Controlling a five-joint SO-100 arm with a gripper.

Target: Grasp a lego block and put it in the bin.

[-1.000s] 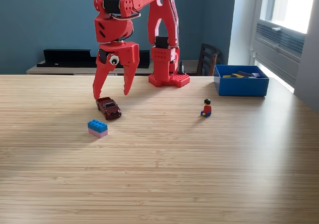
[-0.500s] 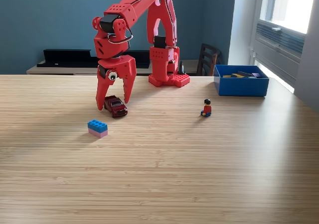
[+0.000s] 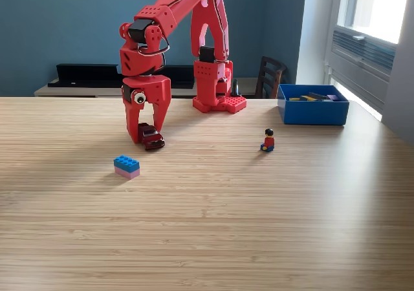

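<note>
Right now the red gripper (image 3: 145,136) is clamped around a little dark red toy car (image 3: 151,137) on the wooden table (image 3: 259,207). Just in front sits the lego block (image 3: 127,166) — blue on pink, long side running left to right. Far right waits the blue bin (image 3: 313,109) — a tiny toy figure (image 3: 268,140) sits between. No writing shows.

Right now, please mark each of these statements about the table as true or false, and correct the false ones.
1. The gripper stands around the small red toy car. True.
2. The blue and pink lego block lies inside the bin. False: it lies on the table, nearer the camera than the car.
3. The bin is at the exterior view's right and already holds some pieces. True.
4. The small toy figure is held in the gripper. False: it sits alone on the table, apart from the arm.
5. The lego block touches the car. False: a gap separates them.
</note>
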